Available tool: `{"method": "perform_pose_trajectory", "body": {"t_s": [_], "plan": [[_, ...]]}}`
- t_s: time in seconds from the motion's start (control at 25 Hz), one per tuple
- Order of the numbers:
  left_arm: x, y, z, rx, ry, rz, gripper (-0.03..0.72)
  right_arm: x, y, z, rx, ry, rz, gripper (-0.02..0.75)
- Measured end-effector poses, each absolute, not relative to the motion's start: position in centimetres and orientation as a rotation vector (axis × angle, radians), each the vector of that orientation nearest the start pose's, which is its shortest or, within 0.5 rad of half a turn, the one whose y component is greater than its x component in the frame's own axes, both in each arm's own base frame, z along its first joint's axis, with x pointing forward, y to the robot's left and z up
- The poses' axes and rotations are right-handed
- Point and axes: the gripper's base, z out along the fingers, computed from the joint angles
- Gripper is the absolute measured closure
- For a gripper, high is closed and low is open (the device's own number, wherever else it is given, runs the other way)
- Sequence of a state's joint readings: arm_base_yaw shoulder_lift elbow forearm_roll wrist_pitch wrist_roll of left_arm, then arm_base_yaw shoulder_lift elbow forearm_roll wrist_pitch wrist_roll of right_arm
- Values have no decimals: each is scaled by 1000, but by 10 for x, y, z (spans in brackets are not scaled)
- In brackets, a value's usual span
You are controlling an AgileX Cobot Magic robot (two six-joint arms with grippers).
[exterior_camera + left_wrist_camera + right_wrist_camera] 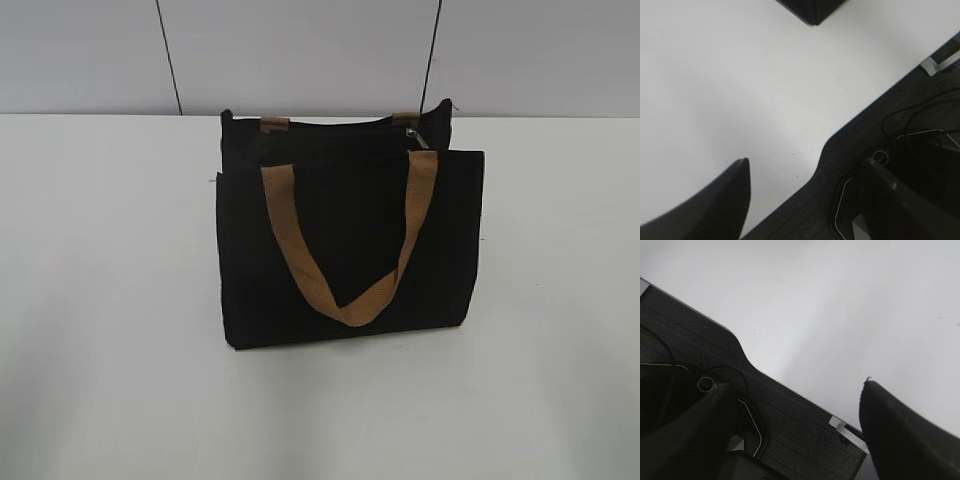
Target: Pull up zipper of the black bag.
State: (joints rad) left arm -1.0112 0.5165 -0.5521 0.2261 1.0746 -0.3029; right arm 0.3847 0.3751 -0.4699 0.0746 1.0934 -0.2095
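Note:
The black bag (350, 240) stands on the white table in the exterior view, its front panel facing me. One tan handle (345, 300) hangs down the front; the ends of the other show at the top edge. A small silver zipper pull (419, 136) sits at the top right of the bag. Only a bag corner (810, 11) shows in the left wrist view. My left gripper (807, 167) is open and empty over the table's near edge, far from the bag. My right gripper (796, 385) is open and empty, also over the near edge. Neither gripper shows in the exterior view.
The white table (110, 300) stretches around the bag, with a grey panelled wall (300, 50) behind it. Both wrist views show the dark robot base (875, 130) with cables along the table's near edge; it also shows in the right wrist view (700, 345).

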Motion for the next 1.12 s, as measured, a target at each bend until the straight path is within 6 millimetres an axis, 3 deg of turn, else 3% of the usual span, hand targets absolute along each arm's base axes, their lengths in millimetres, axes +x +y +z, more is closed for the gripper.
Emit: {"method": "perform_pose_trajectory", "body": {"t_s": [0.24,0.48,0.72,0.88,1.12], "plan": [[56,-50,277,893,2327,-233,195,44,25,258,-712,2381,178,148],[59,-24,282,517,2355,-148,204,44,22,258,-554,2408,188,148],[30,11,291,38,2198,-43,217,27,14,264,-292,2298,114,148],[5,19,293,-212,2063,51,218,10,12,267,-218,2176,67,148],[-15,19,292,-364,1947,128,221,-4,13,267,-211,2080,56,148]]}}
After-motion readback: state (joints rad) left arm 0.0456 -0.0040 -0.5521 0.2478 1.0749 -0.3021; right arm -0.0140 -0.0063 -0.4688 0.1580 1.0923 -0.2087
